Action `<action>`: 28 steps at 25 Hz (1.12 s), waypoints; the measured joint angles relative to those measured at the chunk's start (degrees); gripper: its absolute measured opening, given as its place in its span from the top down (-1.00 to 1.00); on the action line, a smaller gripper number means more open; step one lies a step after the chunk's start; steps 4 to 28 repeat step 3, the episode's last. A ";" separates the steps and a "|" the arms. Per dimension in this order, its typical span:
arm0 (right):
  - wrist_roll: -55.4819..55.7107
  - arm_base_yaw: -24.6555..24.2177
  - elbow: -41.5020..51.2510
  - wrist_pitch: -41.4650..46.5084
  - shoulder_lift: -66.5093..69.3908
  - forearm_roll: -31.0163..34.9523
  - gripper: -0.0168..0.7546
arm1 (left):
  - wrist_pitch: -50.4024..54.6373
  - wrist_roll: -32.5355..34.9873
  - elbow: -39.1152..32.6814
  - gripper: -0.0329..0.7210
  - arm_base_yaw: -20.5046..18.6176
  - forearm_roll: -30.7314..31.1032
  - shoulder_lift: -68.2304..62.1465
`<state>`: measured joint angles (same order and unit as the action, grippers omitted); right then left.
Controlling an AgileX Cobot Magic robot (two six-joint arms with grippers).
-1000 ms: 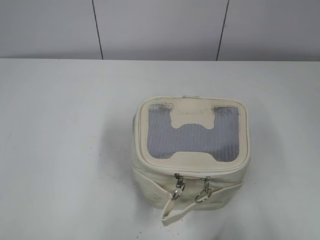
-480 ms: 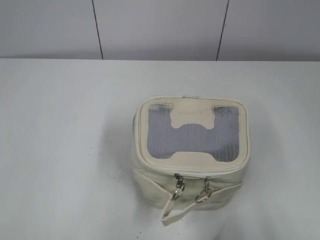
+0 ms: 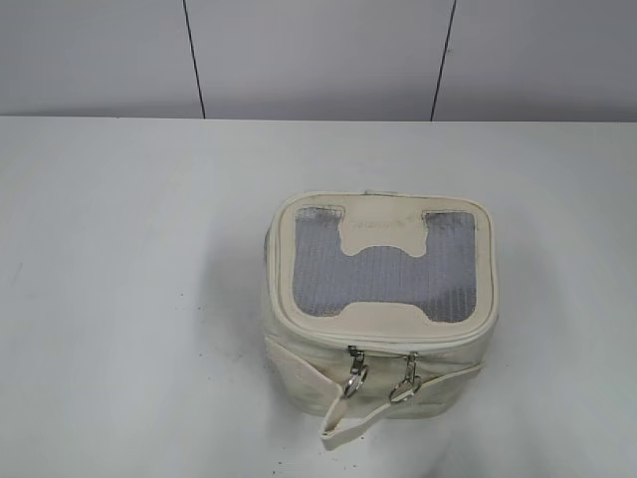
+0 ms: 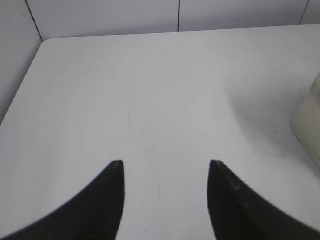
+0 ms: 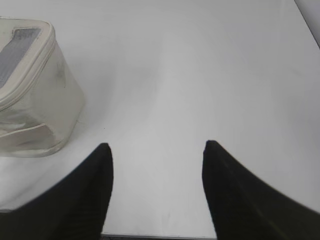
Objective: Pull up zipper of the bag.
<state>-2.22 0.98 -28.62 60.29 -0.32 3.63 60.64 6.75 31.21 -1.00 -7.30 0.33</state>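
The cream-white boxy bag (image 3: 383, 329) stands on the white table, right of centre, with a grey mesh panel (image 3: 383, 274) in its lid. The cream zipper track (image 3: 378, 344) runs round the lid rim. Two silver pulls with rings hang side by side on the near face, one on the left (image 3: 355, 373) and one on the right (image 3: 407, 381). A cream strap (image 3: 343, 423) hangs below them. My left gripper (image 4: 165, 165) is open over bare table, with the bag's edge (image 4: 307, 117) at its far right. My right gripper (image 5: 156, 146) is open, with the bag (image 5: 35, 95) to its left. Neither gripper shows in the exterior view.
The white table (image 3: 119, 299) ends at a grey panelled wall (image 3: 318, 55) at the back. The left wrist view shows the table's left edge (image 4: 20, 95). The right wrist view shows the table's right edge (image 5: 306, 22).
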 joint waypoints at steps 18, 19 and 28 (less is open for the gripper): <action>0.00 0.00 0.00 0.00 0.00 0.00 -0.21 | 0.00 0.00 0.00 -0.18 0.00 0.00 0.00; 0.00 0.00 0.00 0.00 0.00 0.00 -0.21 | 0.00 0.00 0.00 -0.18 0.00 0.00 0.00; 0.00 0.00 0.00 0.00 0.00 0.00 -0.21 | 0.00 0.00 0.00 -0.18 0.00 0.00 0.00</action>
